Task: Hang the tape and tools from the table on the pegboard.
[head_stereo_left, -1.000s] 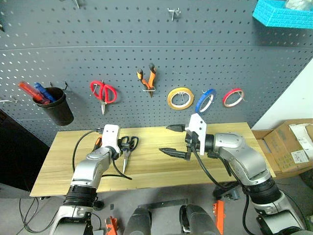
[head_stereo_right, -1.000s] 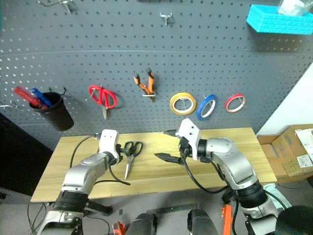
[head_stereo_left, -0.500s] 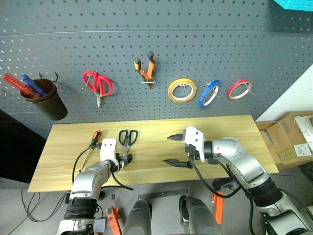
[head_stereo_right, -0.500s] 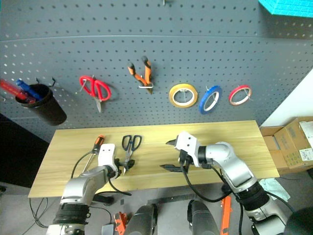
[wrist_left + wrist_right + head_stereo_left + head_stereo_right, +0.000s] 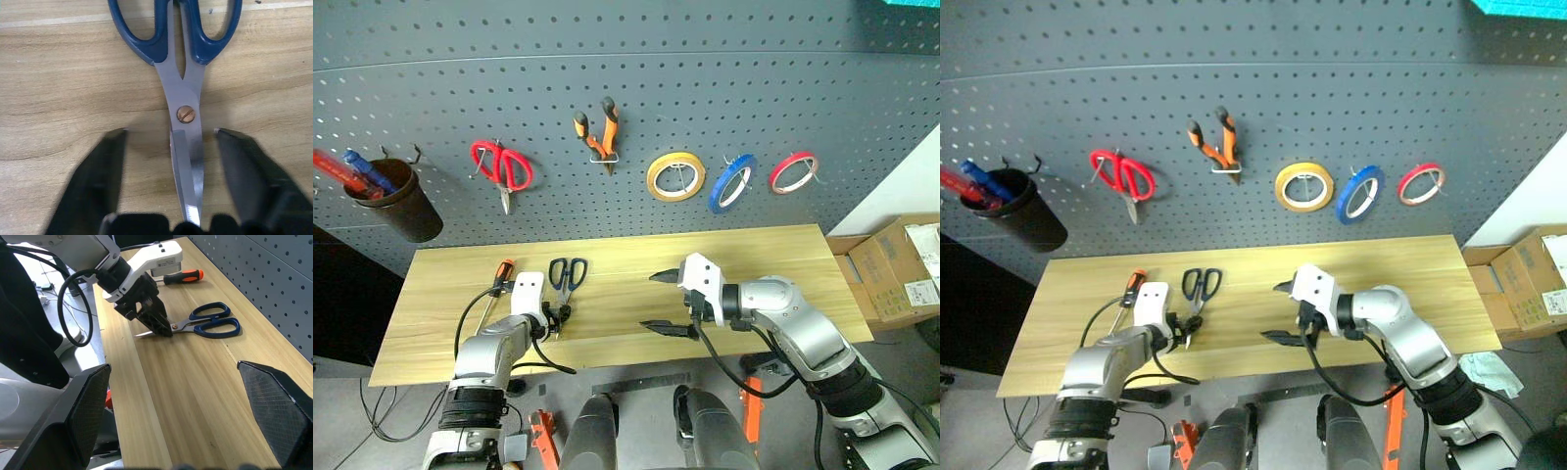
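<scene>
Straddling the blades of the dark-handled steel scissors [image 5: 182, 93], the left gripper [image 5: 168, 147] has one black finger on each side of the metal just past the pivot screw, with a visible gap on both sides. The fingers [image 5: 100, 171] are partly apart and not pressing on anything; nothing is held. The scissors lie flat on the pale-yellow wooden plank surface [image 5: 764, 255], toward its left end, handles pointing at the dark grey perforated pegboard [image 5: 783, 88]. Just beside them lies the slim screwdriver with the orange-and-black handle [image 5: 495, 284].

The right gripper [image 5: 661, 302] hovers over the middle of the surface with its fingers spread wide and empty, pointing toward the left arm.

On the pegboard the thin blue ring of tape [image 5: 726, 183] and the small needle-nose pliers with orange-and-black handles [image 5: 595, 132] already hang from hooks, so by my reading the scissors and the screwdriver are what remains.

The risk here is the grip itself. The blades are thin, smooth and flat against the wood, so closing fingers may ride over the metal and catch nothing, or pinch only one blade and let the scissors swing open at the pivot when lifted. A hold this far from the handles could also let them tip and slide out, and the handle loops must stay free to slip over a hook.
</scene>
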{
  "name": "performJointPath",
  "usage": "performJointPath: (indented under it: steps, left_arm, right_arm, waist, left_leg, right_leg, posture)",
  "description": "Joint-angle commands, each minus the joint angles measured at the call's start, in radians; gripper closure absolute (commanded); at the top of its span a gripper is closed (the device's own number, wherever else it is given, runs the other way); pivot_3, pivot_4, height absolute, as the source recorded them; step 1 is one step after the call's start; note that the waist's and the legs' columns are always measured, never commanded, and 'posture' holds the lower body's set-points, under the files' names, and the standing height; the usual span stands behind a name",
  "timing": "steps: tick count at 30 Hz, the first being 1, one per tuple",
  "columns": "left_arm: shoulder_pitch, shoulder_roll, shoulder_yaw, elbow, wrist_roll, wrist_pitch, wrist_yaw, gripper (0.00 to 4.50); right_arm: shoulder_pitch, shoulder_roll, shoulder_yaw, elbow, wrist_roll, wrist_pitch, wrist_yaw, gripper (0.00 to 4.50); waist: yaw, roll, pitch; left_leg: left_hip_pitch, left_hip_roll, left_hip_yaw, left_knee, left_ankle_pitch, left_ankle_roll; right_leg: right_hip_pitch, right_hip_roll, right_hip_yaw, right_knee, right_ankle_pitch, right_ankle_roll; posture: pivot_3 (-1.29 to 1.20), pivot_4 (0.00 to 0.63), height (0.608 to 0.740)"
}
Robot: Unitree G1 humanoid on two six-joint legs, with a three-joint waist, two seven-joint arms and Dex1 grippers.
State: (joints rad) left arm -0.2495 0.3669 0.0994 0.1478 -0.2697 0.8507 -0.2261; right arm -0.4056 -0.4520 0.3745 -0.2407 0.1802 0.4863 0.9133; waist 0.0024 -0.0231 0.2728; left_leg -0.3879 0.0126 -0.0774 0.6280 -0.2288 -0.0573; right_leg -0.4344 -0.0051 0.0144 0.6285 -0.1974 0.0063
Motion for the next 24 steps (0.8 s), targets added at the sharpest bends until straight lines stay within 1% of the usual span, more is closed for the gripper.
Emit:
performJointPath:
  steps: [1, 2, 4, 12, 14, 19, 21, 24]
  left_arm:
    - [-0.001, -0.012, -0.009, 0.012, 0.005, 0.022, -0.013, 3.02]
    - [-0.004, -0.013, -0.010, 0.014, 0.006, 0.023, -0.015, 3.42]
    - [-0.008, -0.015, -0.009, 0.018, 0.007, 0.023, -0.018, 4.04]
    - [-0.004, -0.017, -0.001, 0.010, 0.013, 0.019, -0.017, 4.04]
    - [0.011, -0.003, -0.028, -0.022, 0.029, -0.007, -0.033, 4.04]
    - [0.067, 0.006, -0.024, -0.135, 0.046, -0.069, -0.029, 4.04]
    - [0.085, 0.007, -0.002, -0.203, 0.047, -0.133, -0.027, 4.04]
    - [0.098, 0.004, 0.027, -0.267, 0.036, -0.175, -0.026, 4.04]
  right_arm:
    - [-0.011, 0.012, -0.017, -0.035, 0.021, -0.002, -0.005, 0.00]
    - [-0.013, 0.013, -0.018, -0.032, 0.020, -0.003, -0.004, 0.00]
    - [-0.018, 0.013, -0.021, -0.025, 0.018, -0.005, -0.002, 0.00]
    - [-0.033, 0.013, -0.035, -0.005, 0.027, -0.012, 0.006, 0.00]
    - [-0.031, 0.022, -0.049, -0.013, 0.045, -0.006, 0.004, 0.00]
    - [-0.004, 0.083, -0.144, -0.066, 0.158, 0.059, -0.050, 0.00]
    - [0.008, 0.111, -0.189, -0.098, 0.205, 0.092, -0.090, 0.00]
    - [0.019, 0.138, -0.230, -0.129, 0.256, 0.130, -0.132, 0.00]
  waist:
    - [0.000, 0.000, 0.000]
    - [0.000, 0.000, 0.000]
    - [0.000, 0.000, 0.000]
    - [-0.001, 0.000, 0.000]
    - [-0.002, 0.000, 0.000]
    - [-0.002, 0.000, 0.000]
    - [0.000, -0.001, -0.001]
    - [0.007, -0.002, -0.001]
  left_leg:
    - [-0.002, 0.000, 0.000, 0.000, 0.000, 0.000]
    - [-0.005, 0.000, 0.000, 0.001, 0.000, 0.000]
    - [-0.007, 0.000, 0.000, 0.001, 0.000, 0.000]
    - [-0.008, 0.000, 0.000, 0.001, 0.000, 0.000]
    - [-0.008, 0.000, 0.000, 0.001, 0.000, 0.000]
    - [-0.010, 0.000, 0.000, 0.001, 0.000, -0.001]
    - [-0.012, 0.000, -0.001, 0.001, -0.001, -0.001]
    - [-0.013, 0.000, -0.001, 0.001, -0.001, -0.002]
  right_leg:
    - [-0.002, 0.000, 0.000, 0.000, 0.000, 0.000]
    - [-0.004, 0.000, 0.000, 0.000, 0.001, 0.001]
    - [-0.006, 0.000, 0.000, 0.000, 0.004, 0.006]
    - [-0.007, 0.000, -0.001, 0.000, 0.004, 0.007]
    - [-0.007, 0.000, 0.000, 0.000, 0.004, 0.007]
    - [-0.009, 0.000, -0.001, 0.000, 0.004, 0.007]
    - [-0.010, 0.000, -0.001, 0.000, 0.004, 0.007]
    - [-0.011, 0.000, -0.001, 0.000, 0.004, 0.007]
  posture:
    - [0.07, 0.304, 0.740]
    - [0.07, 0.303, 0.740]
    - [0.08, 0.303, 0.740]
    - [0.08, 0.290, 0.740]
    - [0.09, 0.275, 0.740]
    - [0.10, 0.244, 0.740]
    - [0.11, 0.223, 0.740]
    - [0.13, 0.197, 0.740]
